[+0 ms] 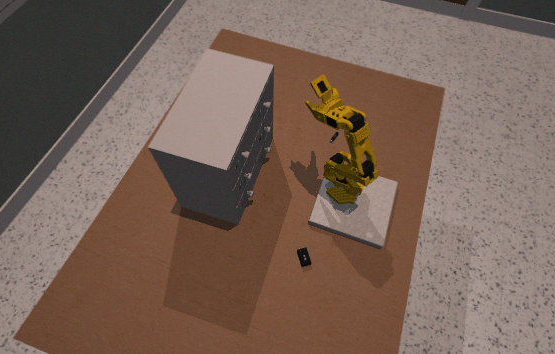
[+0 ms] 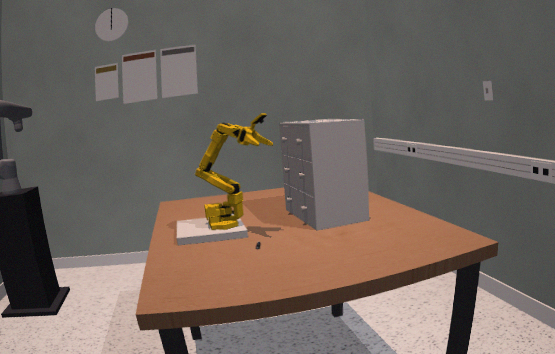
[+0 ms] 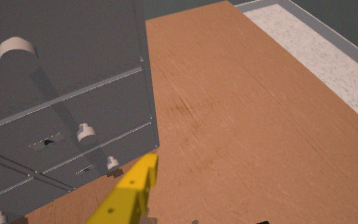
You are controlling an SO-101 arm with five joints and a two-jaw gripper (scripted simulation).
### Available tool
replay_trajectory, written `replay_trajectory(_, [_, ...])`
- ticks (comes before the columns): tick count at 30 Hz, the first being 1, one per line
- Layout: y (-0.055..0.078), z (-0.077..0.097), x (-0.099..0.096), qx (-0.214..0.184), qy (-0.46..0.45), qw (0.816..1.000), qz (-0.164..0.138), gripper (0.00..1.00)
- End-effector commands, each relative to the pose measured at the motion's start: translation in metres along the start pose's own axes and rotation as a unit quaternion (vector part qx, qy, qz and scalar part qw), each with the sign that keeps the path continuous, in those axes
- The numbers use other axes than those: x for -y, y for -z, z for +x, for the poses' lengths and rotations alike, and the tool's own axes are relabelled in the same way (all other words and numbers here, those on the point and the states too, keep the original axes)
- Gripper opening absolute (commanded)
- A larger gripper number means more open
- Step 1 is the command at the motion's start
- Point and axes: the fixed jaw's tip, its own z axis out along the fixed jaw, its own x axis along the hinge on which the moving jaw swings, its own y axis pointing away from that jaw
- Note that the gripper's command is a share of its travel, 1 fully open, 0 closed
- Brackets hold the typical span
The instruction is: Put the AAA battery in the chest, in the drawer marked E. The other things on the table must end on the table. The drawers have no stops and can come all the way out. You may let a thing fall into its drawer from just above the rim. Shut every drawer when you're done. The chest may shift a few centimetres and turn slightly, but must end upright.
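Note:
The AAA battery (image 1: 333,137), a small dark cylinder, lies on the table just behind my arm, between the arm and the chest's side of the table. The grey chest (image 1: 218,110) (image 2: 338,170) (image 3: 70,60) stands upright with every drawer shut and its white knobs facing the arm. The drawer labels are too small to read. My gripper (image 1: 315,97) (image 2: 266,131) (image 3: 262,182) is half open and empty. It is raised and points at the upper part of the chest front, a short way off it and high above the battery.
A small black block (image 1: 304,257) (image 2: 258,245) lies on the table in front of the arm's white base slab (image 1: 363,215) (image 2: 198,232). The wooden table (image 1: 113,280) (image 2: 313,280) reaches well past the chest. A black pedestal (image 2: 20,245) stands on the floor, off the table.

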Motion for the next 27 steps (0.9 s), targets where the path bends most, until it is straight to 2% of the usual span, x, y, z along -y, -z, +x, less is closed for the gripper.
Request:
replay_trajectory(1, [-0.014, 0.021, -0.018, -0.057, 0.025, 0.997, -0.048, 0.50])
replay_trajectory(6, [-0.021, 0.049, -0.040, -0.119, 0.062, 0.985, -0.105, 0.50])
replay_trajectory(11, [-0.023, 0.079, -0.061, -0.179, 0.106, 0.965, -0.157, 0.50])
replay_trajectory(13, [-0.023, 0.079, -0.061, -0.179, 0.106, 0.965, -0.157, 0.50])
replay_trajectory(18, [-0.020, 0.110, -0.079, -0.236, 0.156, 0.937, -0.204, 0.50])
replay_trajectory(23, [-0.012, 0.142, -0.091, -0.289, 0.211, 0.901, -0.243, 0.50])
replay_trajectory(24, [-0.010, 0.146, -0.092, -0.296, 0.218, 0.896, -0.248, 0.50])
replay_trajectory(27, [-0.010, 0.146, -0.092, -0.296, 0.218, 0.896, -0.248, 0.50])
